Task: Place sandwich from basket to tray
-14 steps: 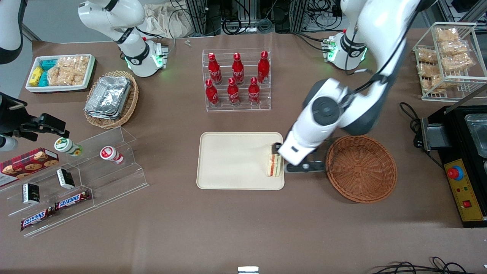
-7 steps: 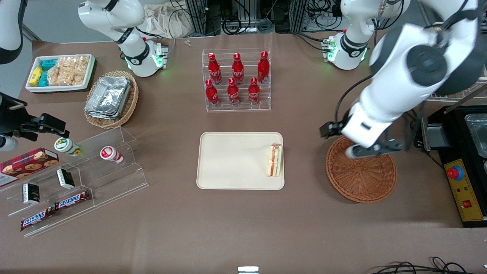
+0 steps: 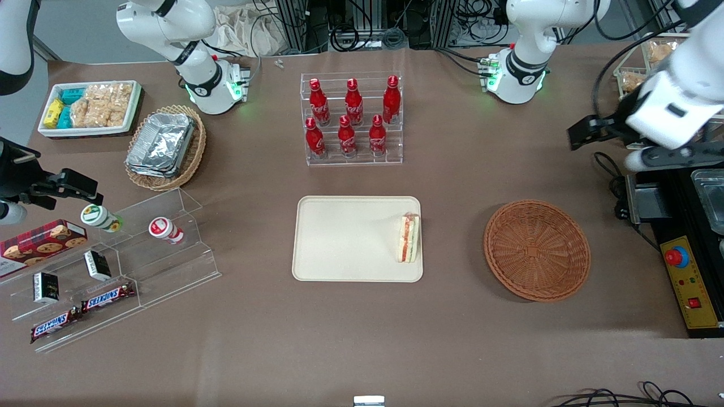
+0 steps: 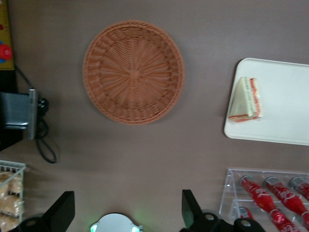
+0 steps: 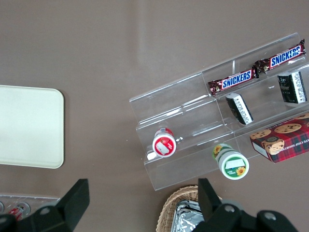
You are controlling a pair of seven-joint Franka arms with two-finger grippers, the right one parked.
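Observation:
The sandwich (image 3: 408,238) lies on the beige tray (image 3: 339,237), by the tray edge nearest the basket, with its red and green filling showing. The reddish-brown basket (image 3: 536,249) holds nothing. The left arm's gripper (image 3: 616,147) is open and empty, raised high toward the working arm's end of the table, farther from the front camera than the basket. In the left wrist view the gripper (image 4: 125,212) is spread wide, well above the table, with the basket (image 4: 133,72), the sandwich (image 4: 246,99) and the tray (image 4: 285,96) below it.
A clear rack of red bottles (image 3: 352,118) stands farther from the camera than the tray. A black appliance with a red button (image 3: 690,249) and a wire snack rack (image 3: 662,85) sit at the working arm's end. A tan basket of foil containers (image 3: 164,147) and an acrylic snack shelf (image 3: 113,265) sit at the parked arm's end.
The gripper has let go of the sandwich at the tray, passed over the basket and risen toward the working arm's end. The sandwich stays on the tray.

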